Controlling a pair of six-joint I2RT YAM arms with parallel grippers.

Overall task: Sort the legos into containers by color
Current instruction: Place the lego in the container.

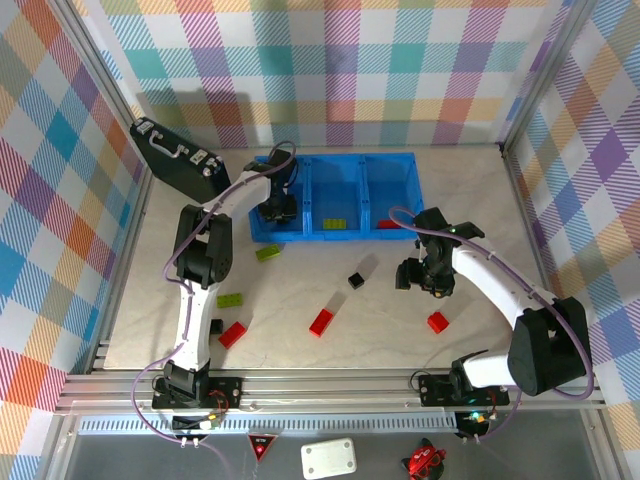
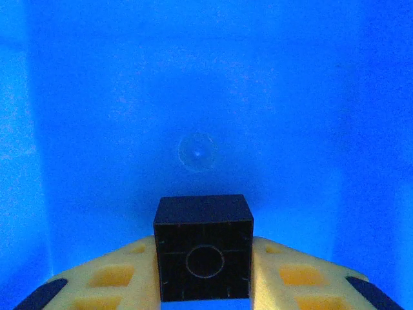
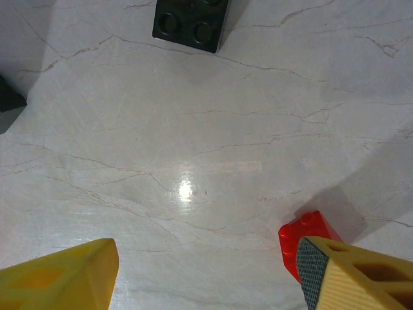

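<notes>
Containers are three square compartments side by side in one blue tray (image 1: 340,158), upper middle of the top view. The middle compartment (image 1: 338,195) holds a lime green lego (image 1: 337,222) near its lower wall. The right compartment (image 1: 395,190) holds a red lego (image 1: 388,224) at its lower left corner. My arm covers much of the left compartment (image 1: 262,185) from above, so I cannot tell what lies there.

My left tool (image 1: 278,208) hangs over that left compartment. In the left wrist view it (image 2: 204,274) is closed on a black lego (image 2: 203,245), pinched between the yellow fingers (image 2: 110,278) with its hollow underside toward the camera and the blue floor (image 2: 193,97) beyond.

My right tool (image 1: 420,275) is over the tabletop (image 1: 480,200), below the tray's right end, jaws apart and holding nothing. In the right wrist view (image 3: 206,271), a red brick (image 3: 300,242) lies just beside the finger (image 3: 355,278) at the lower right; I cannot tell whether they touch. A black brick (image 3: 191,22) sits at the top edge.

Loose on the tabletop: lime green bricks (image 1: 268,253) (image 1: 230,299), red bricks (image 1: 232,334) (image 1: 321,322) (image 1: 437,321) and black bricks (image 1: 355,280) (image 1: 216,326).
</notes>
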